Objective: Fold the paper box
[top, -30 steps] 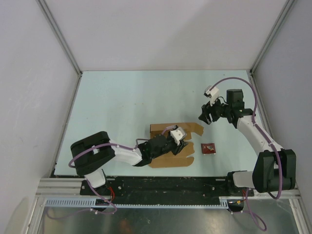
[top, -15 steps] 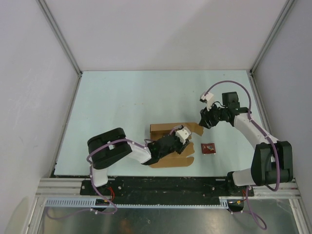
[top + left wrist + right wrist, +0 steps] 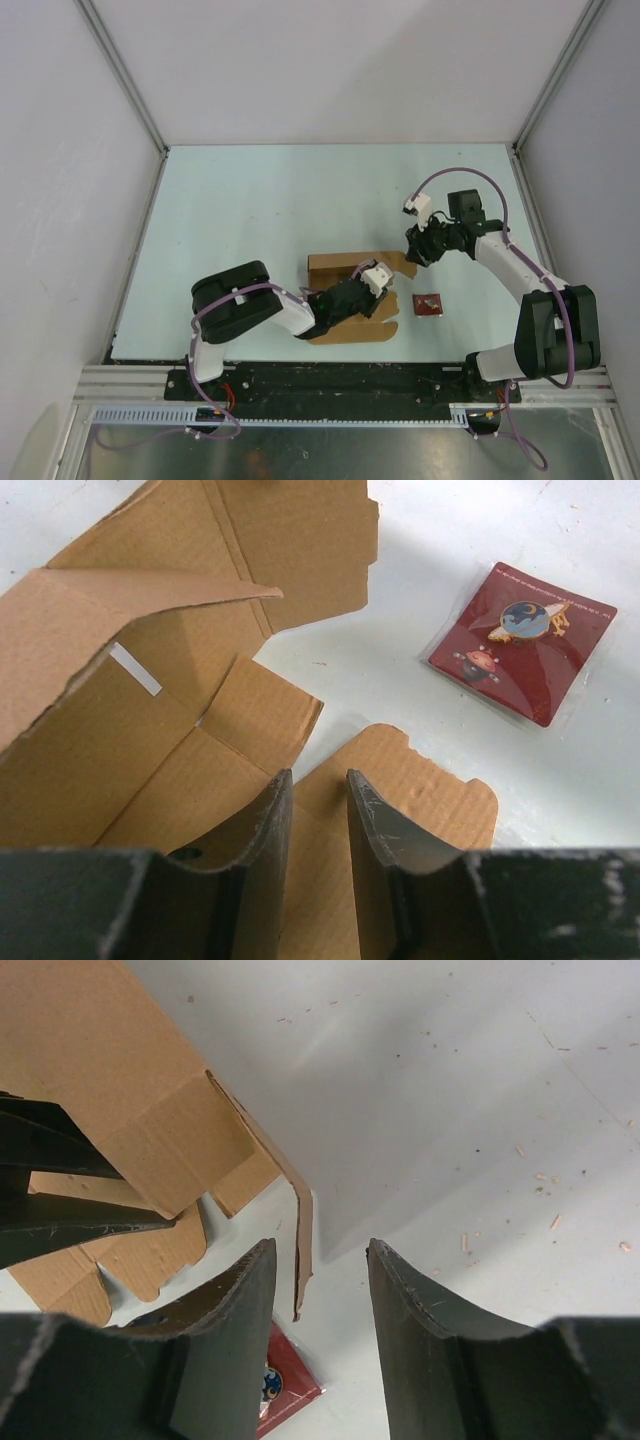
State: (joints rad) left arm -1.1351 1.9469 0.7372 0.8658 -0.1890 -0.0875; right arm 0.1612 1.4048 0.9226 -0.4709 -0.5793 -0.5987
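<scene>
The paper box is brown cardboard, half unfolded, lying near the table's front middle. My left gripper hovers low over its right part. In the left wrist view the left gripper is open by a narrow gap, with nothing between the jaws, over a flat rounded flap. A raised wall of the box stands to its left. My right gripper is at the box's right end. In the right wrist view the right gripper is open, with the edge of an upright flap between its fingers, nearer the left finger.
A small red square packet lies on the table just right of the box; it also shows in the left wrist view and under the right gripper's left finger. White walls enclose the pale table.
My right gripper has moved left and down to the box's right flap. My left arm's elbow has swung right, while its gripper stayed over the box.
</scene>
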